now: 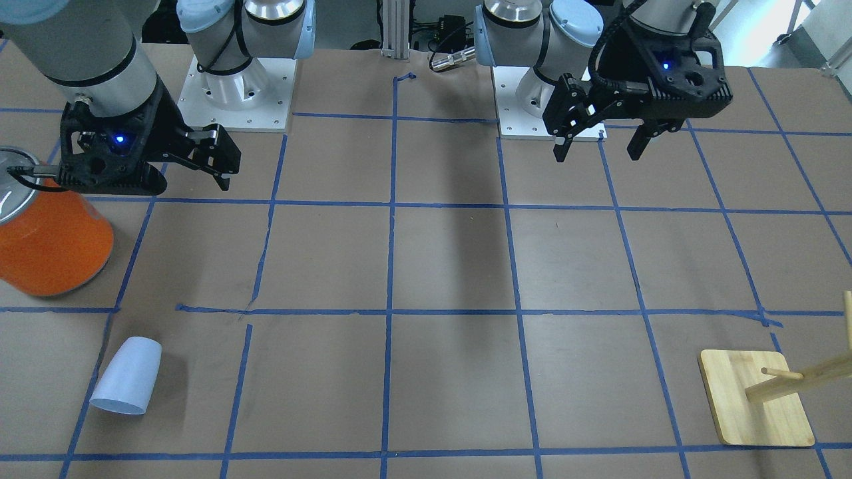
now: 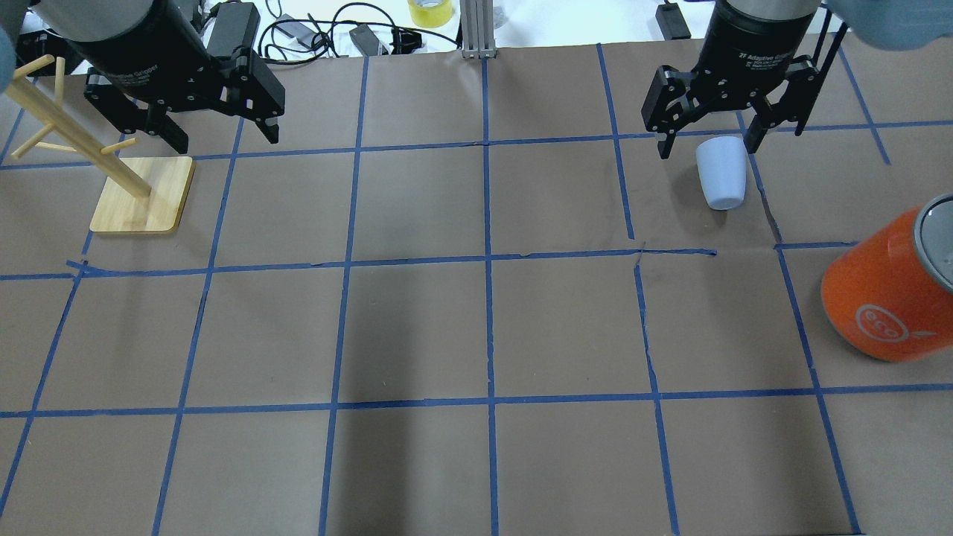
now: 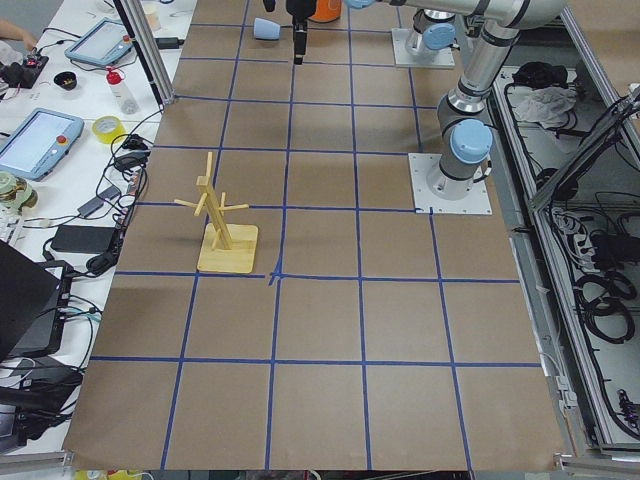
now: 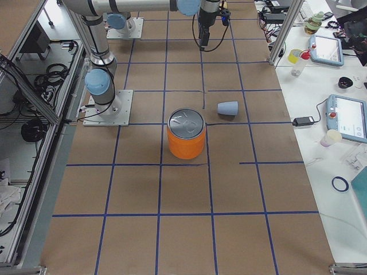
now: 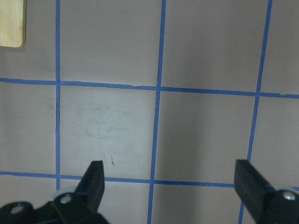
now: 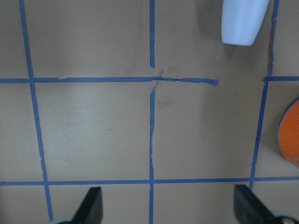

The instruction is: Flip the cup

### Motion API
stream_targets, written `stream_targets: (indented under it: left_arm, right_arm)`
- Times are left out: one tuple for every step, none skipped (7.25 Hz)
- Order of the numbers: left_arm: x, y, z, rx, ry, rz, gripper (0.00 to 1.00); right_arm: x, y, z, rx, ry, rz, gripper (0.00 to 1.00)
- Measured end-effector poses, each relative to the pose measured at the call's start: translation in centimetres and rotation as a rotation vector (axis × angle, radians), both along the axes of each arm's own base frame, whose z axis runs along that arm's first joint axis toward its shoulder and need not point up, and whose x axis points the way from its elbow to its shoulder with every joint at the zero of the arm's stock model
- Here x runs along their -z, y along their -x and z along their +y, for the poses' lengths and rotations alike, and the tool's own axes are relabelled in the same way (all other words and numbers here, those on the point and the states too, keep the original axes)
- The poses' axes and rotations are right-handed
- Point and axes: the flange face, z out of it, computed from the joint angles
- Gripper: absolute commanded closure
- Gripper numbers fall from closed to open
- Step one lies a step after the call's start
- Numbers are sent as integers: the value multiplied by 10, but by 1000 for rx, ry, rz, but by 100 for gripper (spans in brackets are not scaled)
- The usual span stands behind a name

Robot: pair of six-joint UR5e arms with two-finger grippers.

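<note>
The cup (image 1: 126,376) is pale blue-white and lies on its side on the brown paper, wide end pointing away from the robot. It also shows in the overhead view (image 2: 721,175), the exterior right view (image 4: 227,107) and at the top edge of the right wrist view (image 6: 243,21). My right gripper (image 1: 193,166) (image 2: 707,141) (image 6: 168,205) is open and empty, held above the table on the robot's side of the cup and apart from it. My left gripper (image 1: 599,143) (image 2: 223,134) (image 5: 168,186) is open and empty over bare paper on the other side.
A large orange can (image 1: 53,246) (image 2: 886,298) with a silver top stands close to the right gripper, between the cup and the robot. A wooden peg stand (image 1: 755,396) (image 2: 141,197) stands near the left gripper. Blue tape lines grid the table.
</note>
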Motion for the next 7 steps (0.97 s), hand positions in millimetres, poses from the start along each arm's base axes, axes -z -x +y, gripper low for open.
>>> stream_targets:
  left_arm:
    - [0, 0, 0, 1, 1, 0, 0]
    - [0, 0, 0, 2, 1, 0, 0]
    - [0, 0, 0, 2, 1, 0, 0]
    - [0, 0, 0, 3, 1, 0, 0]
    - [1, 1, 0, 4, 0, 0, 0]
    - [1, 1, 0, 3, 0, 0, 0]
    - [1, 1, 0, 3, 0, 0, 0]
  right_arm:
    - [0, 0, 0, -1, 0, 1, 0]
    - [0, 0, 0, -2, 1, 0, 0]
    - [0, 0, 0, -2, 2, 0, 0]
    - [0, 0, 0, -2, 3, 0, 0]
    - [0, 0, 0, -1, 4, -1, 0]
    - [-1, 0, 0, 0, 9, -6, 0]
    - [-2, 0, -2, 1, 17, -12, 0]
